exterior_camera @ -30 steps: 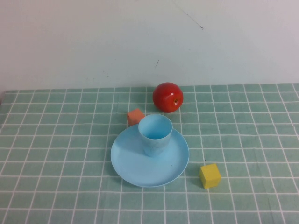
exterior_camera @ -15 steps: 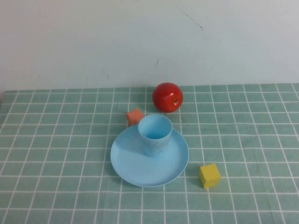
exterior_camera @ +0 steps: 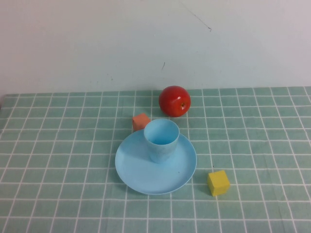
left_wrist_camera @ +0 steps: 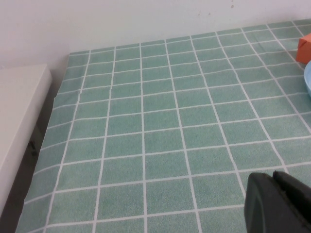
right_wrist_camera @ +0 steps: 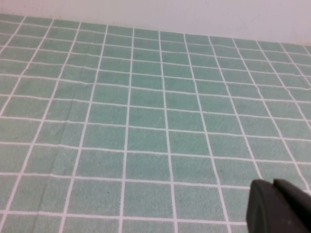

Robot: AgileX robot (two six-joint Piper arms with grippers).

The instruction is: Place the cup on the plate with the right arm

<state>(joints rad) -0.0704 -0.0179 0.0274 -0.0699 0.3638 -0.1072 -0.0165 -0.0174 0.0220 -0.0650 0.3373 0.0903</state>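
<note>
The light blue cup stands upright on the back part of the round light blue plate in the middle of the green checked cloth. No arm shows in the high view. My left gripper is shut and empty over bare cloth, with the plate's rim at the edge of its view. My right gripper is shut and empty over bare cloth, away from the cup.
A red apple sits behind the plate. An orange cube touches the plate's back left edge and shows in the left wrist view. A yellow cube lies to the plate's front right. A white ledge borders the cloth's left side.
</note>
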